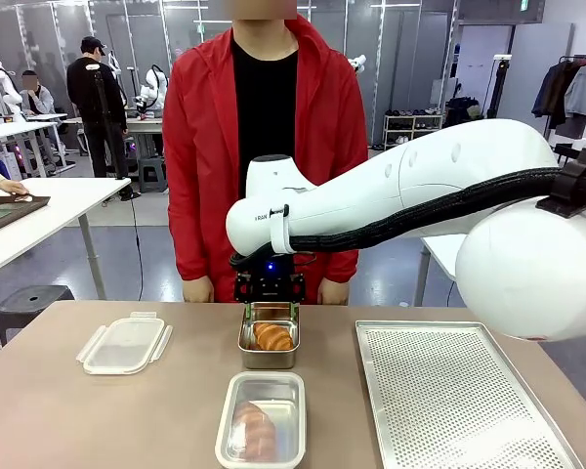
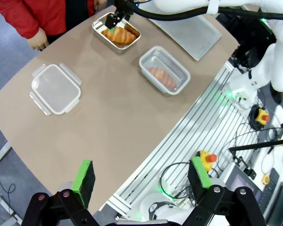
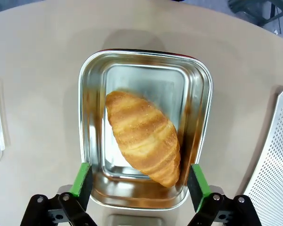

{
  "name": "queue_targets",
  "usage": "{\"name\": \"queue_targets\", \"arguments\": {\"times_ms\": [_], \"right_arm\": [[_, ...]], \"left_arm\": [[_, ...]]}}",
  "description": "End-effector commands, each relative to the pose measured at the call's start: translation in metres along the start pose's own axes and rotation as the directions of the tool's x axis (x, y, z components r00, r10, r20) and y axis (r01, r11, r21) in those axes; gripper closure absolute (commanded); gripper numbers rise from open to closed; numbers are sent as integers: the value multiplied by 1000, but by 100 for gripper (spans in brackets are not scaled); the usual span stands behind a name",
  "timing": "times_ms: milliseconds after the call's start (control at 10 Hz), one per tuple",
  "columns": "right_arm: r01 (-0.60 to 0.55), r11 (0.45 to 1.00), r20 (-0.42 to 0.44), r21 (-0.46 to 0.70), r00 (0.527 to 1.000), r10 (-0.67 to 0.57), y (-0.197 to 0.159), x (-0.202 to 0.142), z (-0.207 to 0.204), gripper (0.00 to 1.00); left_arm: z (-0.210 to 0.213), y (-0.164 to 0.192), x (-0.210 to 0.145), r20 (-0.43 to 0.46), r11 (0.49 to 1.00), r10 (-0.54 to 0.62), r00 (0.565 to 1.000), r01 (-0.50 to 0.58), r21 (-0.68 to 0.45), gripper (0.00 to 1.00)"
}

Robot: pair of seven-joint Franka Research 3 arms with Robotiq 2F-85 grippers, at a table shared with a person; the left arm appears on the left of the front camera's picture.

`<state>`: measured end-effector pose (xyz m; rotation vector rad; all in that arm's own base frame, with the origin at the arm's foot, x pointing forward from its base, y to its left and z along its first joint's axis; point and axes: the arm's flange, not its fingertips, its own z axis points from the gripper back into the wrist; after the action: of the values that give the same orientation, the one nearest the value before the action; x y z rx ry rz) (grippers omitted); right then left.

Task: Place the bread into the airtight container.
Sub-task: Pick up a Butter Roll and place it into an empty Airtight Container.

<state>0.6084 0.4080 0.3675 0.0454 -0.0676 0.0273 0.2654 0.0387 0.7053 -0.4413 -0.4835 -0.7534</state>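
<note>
Both hands [image 3: 140, 181] open, right above croissant [image 3: 144, 137]

Croissant [image 3: 144, 139]: golden-brown, ridged. Metal container [image 3: 198, 84]: silver. Tray [image 1: 449, 391]: silver, perforated dot pattern. Table [image 1: 68, 410]: beige. Lid [image 1: 124, 344]: translucent.

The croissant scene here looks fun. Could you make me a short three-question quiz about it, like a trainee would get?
1. True or false: the right gripper is clamped on the croissant.
2. What lies left of the metal container in the front view?
A. a clear lid
B. a knife
C. a cup
3. What is in the near container?

Key: 1 false, its jaws are open above it. 2 A. 3 another piece of bread.
</note>
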Motion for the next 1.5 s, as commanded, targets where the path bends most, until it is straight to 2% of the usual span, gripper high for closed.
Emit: {"name": "queue_targets", "arguments": {"times_ms": [0,300,400,500,600,800,1000,1100,1200,1300,1400], "right_arm": [[0,1000,-3,6,1000,0,-1,0,0,0],[0,1000,0,0,1000,0,0,0,0,0],[-34,999,33,-9,999,34,-19,-9,25,0],[-92,992,-5,87,996,92,-36,-19,55,0],[-165,978,-9,128,986,168,-55,-31,80,0],[-207,966,48,156,978,202,-98,-50,127,0],[-277,941,87,196,960,265,-154,-87,180,0],[-306,916,55,258,951,303,-183,-108,204,0],[-338,897,64,286,940,334,-207,-127,223,0],[-375,869,82,324,926,369,-233,-149,242,0],[-409,857,123,315,912,391,-267,-175,267,0]], "left_arm": [[1,0,0,3,1000,-18,1000,18,-12,0],[1,0,0,3,1000,-18,1000,18,-12,0],[1,0,0,3,1000,-18,1000,18,-12,0],[1,0,0,3,1000,-18,1000,18,-12,0],[1,0,0,3,1000,-18,1000,18,-12,0],[1,0,0,3,1000,-18,1000,18,-12,0],[1,0,0,3,1000,-18,1000,18,-12,0],[1,0,0,3,1000,-18,1000,18,-12,0],[1,0,0,3,1000,-18,1000,18,-12,0],[1,0,0,3,1000,-18,1000,18,-12,0],[1,0,0,3,1000,-18,1000,18,-12,0]]}}
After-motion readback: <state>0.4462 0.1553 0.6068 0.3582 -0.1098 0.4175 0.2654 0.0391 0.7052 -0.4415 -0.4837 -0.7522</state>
